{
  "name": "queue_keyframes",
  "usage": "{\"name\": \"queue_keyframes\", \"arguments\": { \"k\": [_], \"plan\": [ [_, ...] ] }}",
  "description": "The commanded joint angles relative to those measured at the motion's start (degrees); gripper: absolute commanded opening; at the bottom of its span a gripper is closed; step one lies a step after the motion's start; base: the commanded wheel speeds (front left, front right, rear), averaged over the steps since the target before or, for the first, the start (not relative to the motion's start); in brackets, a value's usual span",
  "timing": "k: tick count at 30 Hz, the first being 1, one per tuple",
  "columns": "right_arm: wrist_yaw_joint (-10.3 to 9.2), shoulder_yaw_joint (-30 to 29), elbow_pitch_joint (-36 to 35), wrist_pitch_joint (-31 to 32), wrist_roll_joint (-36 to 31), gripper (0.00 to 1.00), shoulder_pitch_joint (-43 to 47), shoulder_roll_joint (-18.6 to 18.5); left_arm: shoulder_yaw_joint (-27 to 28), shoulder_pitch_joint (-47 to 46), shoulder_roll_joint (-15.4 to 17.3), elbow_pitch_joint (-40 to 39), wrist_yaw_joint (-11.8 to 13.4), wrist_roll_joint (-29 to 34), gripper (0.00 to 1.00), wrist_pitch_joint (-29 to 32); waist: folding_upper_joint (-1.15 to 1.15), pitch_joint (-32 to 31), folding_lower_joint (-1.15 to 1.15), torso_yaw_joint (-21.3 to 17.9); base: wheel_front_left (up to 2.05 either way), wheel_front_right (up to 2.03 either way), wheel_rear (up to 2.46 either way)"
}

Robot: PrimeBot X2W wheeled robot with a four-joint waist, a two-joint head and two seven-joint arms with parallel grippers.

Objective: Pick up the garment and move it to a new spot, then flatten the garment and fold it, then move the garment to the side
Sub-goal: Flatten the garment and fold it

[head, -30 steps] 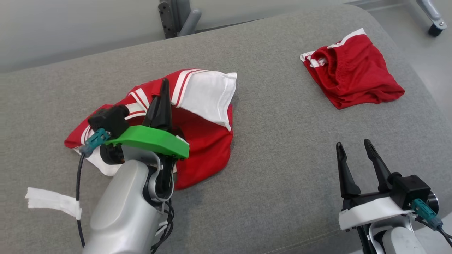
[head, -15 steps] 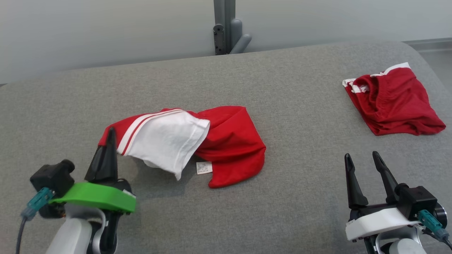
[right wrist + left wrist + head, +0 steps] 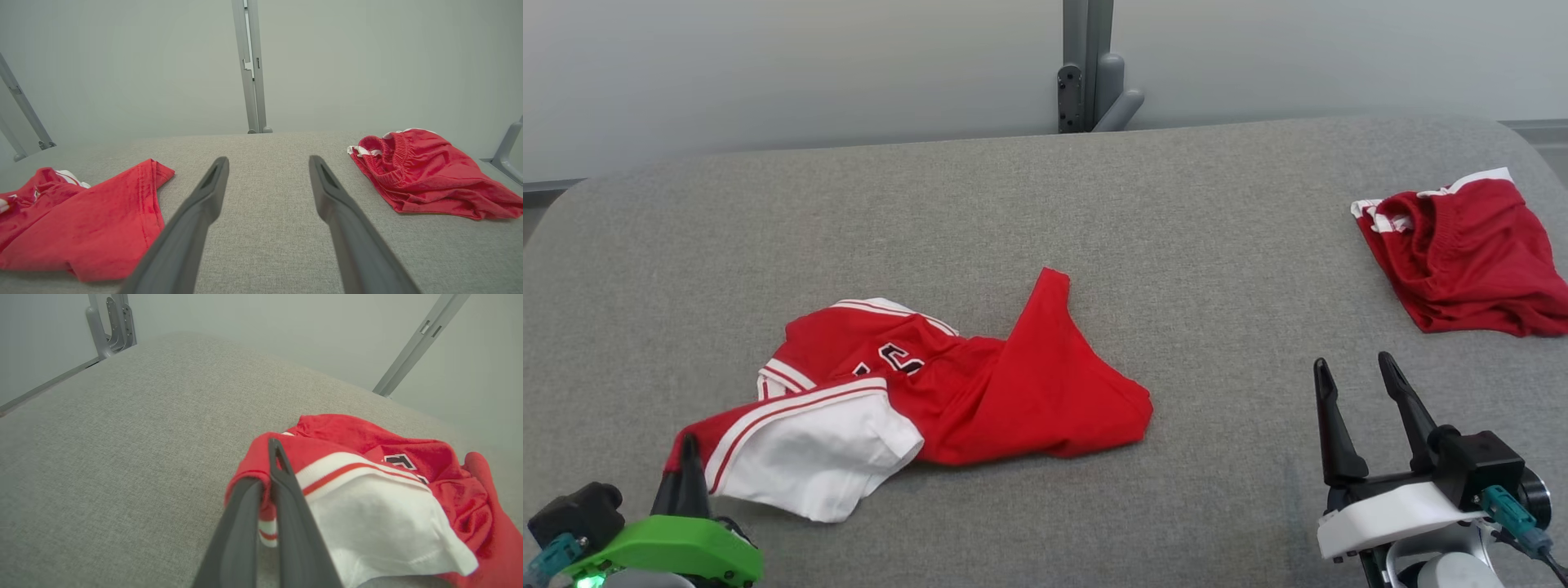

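Note:
The garment [image 3: 1013, 392] is a red jersey with white, red-striped sleeves and a black number, lying crumpled left of centre on the grey padded table [image 3: 1192, 245]. My left gripper [image 3: 690, 447] is at the near left edge, shut on the red hem of the garment's white sleeve [image 3: 800, 457]. The left wrist view shows its fingers [image 3: 286, 486] pinching that red-and-white cuff, with the garment [image 3: 367, 502] trailing off to the right. My right gripper [image 3: 1353, 365] stands open at the near right, holding nothing, well apart from the garment [image 3: 81, 220]; its fingers [image 3: 204, 200] point across bare table.
Red shorts [image 3: 1462, 253] lie bunched at the far right of the table, also seen as red shorts [image 3: 421, 175] in the right wrist view. A grey metal post [image 3: 1086, 65] rises behind the table's far edge. Bare grey surface lies between the two garments.
The head camera has shifted. My left gripper has drawn back toward the near left edge, dragging the sleeve with it; the garment has stretched out and its number now shows. The right gripper stays open.

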Motion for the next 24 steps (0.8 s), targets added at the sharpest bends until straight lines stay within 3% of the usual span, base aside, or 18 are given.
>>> {"name": "queue_keyframes", "arguments": {
  "k": [1,3,4,5,6,7,15,24],
  "plan": [
    [-0.09,0.2,0.1,-0.2,-0.4,1.0,-0.3,0.0,0.2,-0.6,0.0,1.3,-0.1,0.0,0.0,-0.4,0.0,0.0,0.0,-0.1,0.0,0.0,0.0],
    [-0.09,0.5,0.5,-0.2,-0.7,1.0,-0.5,0.0,0.1,-1.6,-0.8,4.5,-0.3,-0.2,0.0,-1.0,0.0,0.0,0.0,-0.2,0.0,0.0,0.0],
    [-0.09,0.7,0.7,-0.2,-0.9,1.0,-0.7,0.0,-0.2,-2.0,-0.9,5.9,-0.4,0.3,0.07,-1.4,0.0,0.0,0.0,-0.2,0.0,0.0,0.0],
    [-0.09,0.9,0.9,-0.2,-1.1,1.0,-0.9,-0.1,-0.6,-2.4,-0.9,7.2,-0.4,0.9,0.32,-1.5,0.0,0.0,0.0,-0.2,0.0,0.0,0.0],
    [-0.09,1.0,1.2,-0.2,-1.3,1.0,-1.1,0.0,-0.9,-2.8,-1.2,8.2,-0.6,1.2,0.72,-1.9,0.0,0.0,0.0,-0.2,0.0,0.0,0.0],
    [-0.09,1.2,1.4,-0.2,-1.4,1.0,-1.2,0.0,-1.0,-3.2,-1.6,9.2,-0.6,1.5,1.0,-2.3,0.0,0.0,0.0,0.0,0.0,0.0,0.0],
    [-0.09,2.6,4.2,-0.2,-1.1,1.0,-2.8,0.0,-0.4,-5.3,-3.7,11.1,-1.5,3.9,1.0,-4.4,0.0,-0.2,0.0,2.8,0.0,0.0,0.0],
    [-0.09,4.6,10.7,2.1,-3.8,1.0,-9.4,-0.1,0.6,-3.0,-7.1,3.0,-1.4,12.0,1.0,-4.7,0.0,-0.6,0.0,9.9,0.0,0.0,0.0]
  ]
}}
